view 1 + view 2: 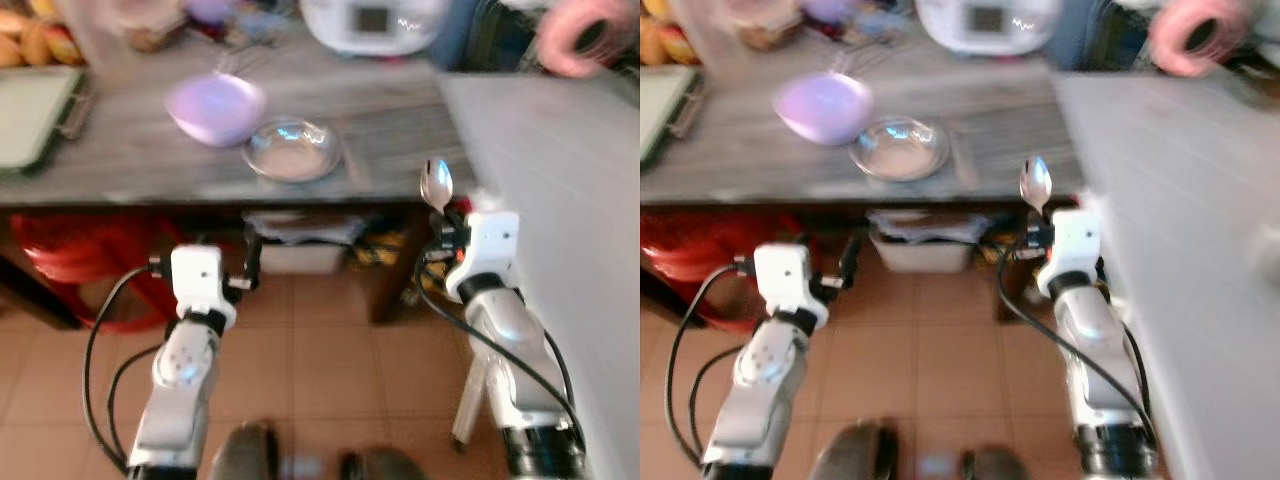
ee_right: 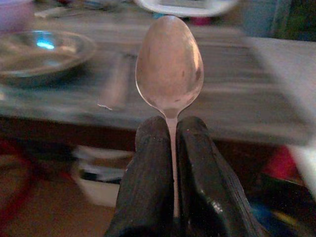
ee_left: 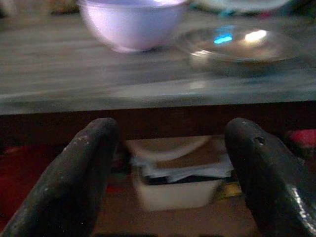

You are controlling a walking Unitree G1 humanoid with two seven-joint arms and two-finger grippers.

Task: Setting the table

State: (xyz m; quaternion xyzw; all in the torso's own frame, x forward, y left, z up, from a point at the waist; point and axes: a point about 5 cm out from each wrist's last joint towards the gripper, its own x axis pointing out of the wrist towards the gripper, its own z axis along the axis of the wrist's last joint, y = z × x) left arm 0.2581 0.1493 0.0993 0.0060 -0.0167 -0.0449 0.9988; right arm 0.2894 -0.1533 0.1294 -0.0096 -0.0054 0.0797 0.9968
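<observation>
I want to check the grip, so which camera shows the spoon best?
The right wrist view: the spoon stands large and sharp, its handle pinched in the right end effector. Both eye views show it small and blurred, bowl up, just short of the table edge.

Bare counter (image 1: 400, 125) lies open along its front edge right of the utensil beside the metal dish (image 1: 292, 150). The lilac bowl (image 1: 214, 106) touches the dish's left; a white appliance (image 1: 375, 25) blocks the back edge.
</observation>
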